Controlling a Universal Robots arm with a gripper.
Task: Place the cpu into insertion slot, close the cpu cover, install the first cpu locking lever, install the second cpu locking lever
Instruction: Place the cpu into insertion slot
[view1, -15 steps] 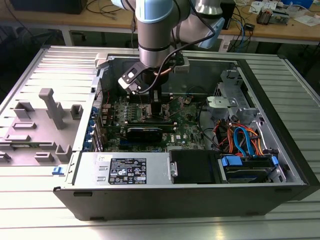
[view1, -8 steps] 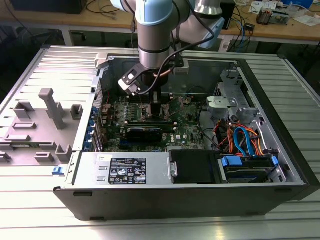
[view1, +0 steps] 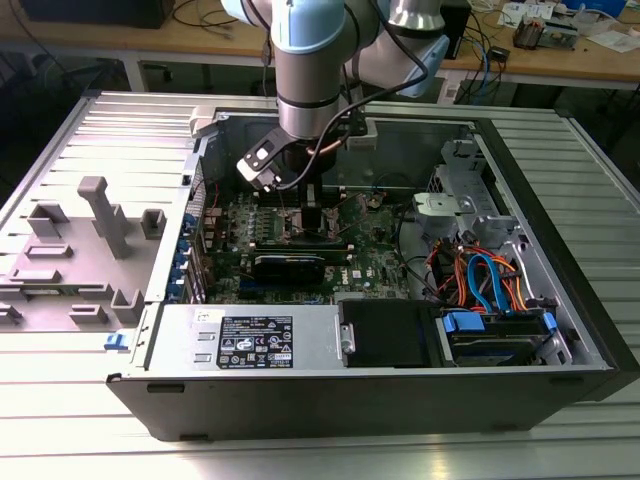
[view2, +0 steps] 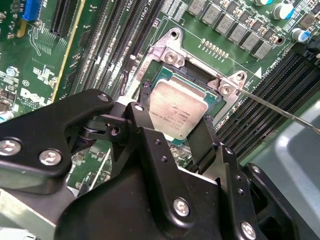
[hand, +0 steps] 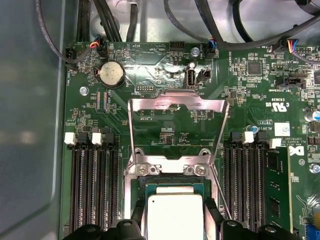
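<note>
The cpu (view2: 179, 107) is clamped by opposite edges in the gripper (view2: 170, 125) and kept level at the insertion slot (hand: 170, 186). Beyond the gripper, the cpu cover (hand: 175, 101) is tilted open, so the slot is unobstructed.

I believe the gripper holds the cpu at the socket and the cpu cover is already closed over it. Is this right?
Not quite. The gripper does hold the cpu at the socket, but the cpu cover is open, swung back from it, as the first wrist view shows.
</note>
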